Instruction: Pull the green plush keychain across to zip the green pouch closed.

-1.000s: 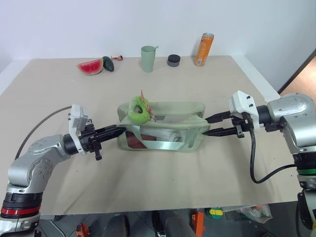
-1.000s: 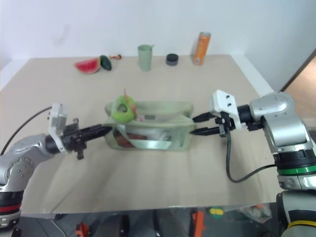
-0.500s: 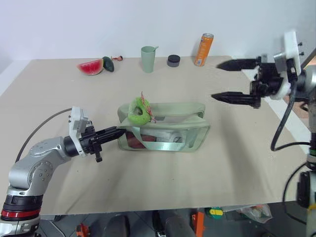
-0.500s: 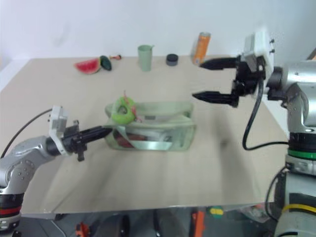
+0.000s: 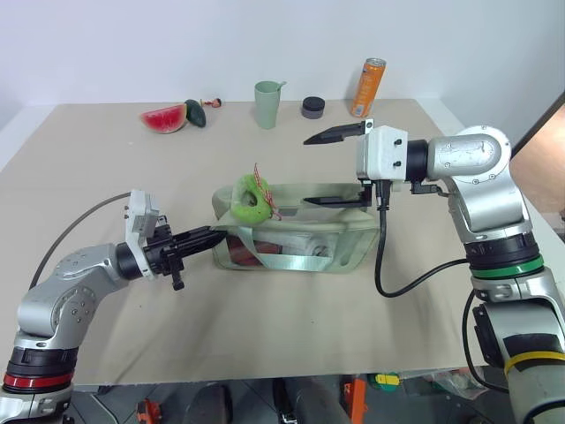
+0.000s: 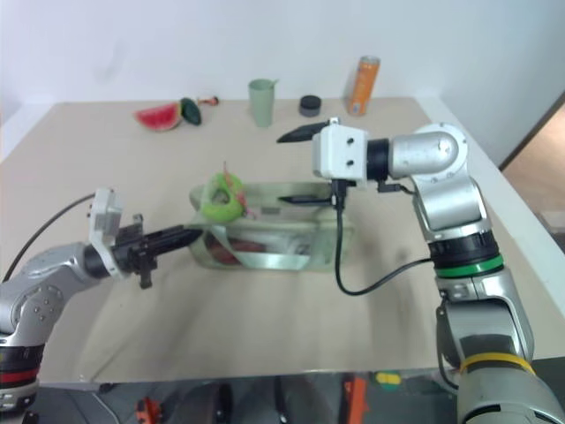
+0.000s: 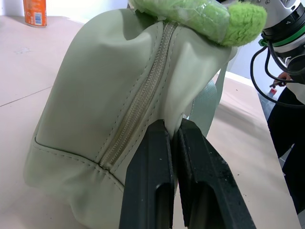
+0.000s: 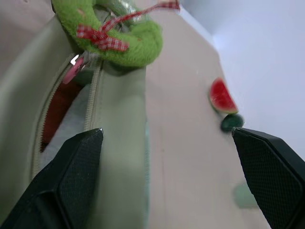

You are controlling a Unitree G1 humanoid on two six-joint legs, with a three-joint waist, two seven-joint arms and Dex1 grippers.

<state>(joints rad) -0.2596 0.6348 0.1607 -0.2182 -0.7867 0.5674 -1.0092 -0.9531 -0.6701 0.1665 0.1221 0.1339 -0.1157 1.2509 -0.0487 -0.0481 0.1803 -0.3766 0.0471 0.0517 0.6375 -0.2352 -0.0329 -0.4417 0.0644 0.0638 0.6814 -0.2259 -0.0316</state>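
The green plush keychain point(image 5: 249, 200) sits on the top of the green pouch point(image 5: 340, 238), at its left end, and the pouch lies mid-bench point(image 5: 265, 318) with its zipper open along the top. From the head cameras, the left gripper point(image 5: 208, 236) is level at the pouch's left end, fingers pinched together on the fabric there. The right gripper point(image 5: 325, 168) hangs over the pouch's right half, pointing left toward the keychain, fingers spread wide, one high, one low just above the top edge, holding nothing. Along the far edge of the bench: a watermelon slice point(image 5: 162, 118), a dark green toy point(image 5: 193, 113), a sage cup point(image 5: 267, 92), a small dark jar point(image 5: 312, 108) and an orange can point(image 5: 366, 76).

Left wrist view now: two black fingers point(image 7: 147, 191) clamped on a fold of pale green fabric beside the zipper track, the plush up above.

Right wrist view: open fingers point(image 8: 71, 171) either side of the frame, the keychain ahead with a red checked bow point(image 8: 102, 37), and a pink tab at the zipper, possibly the pull, though it's hard to tell.
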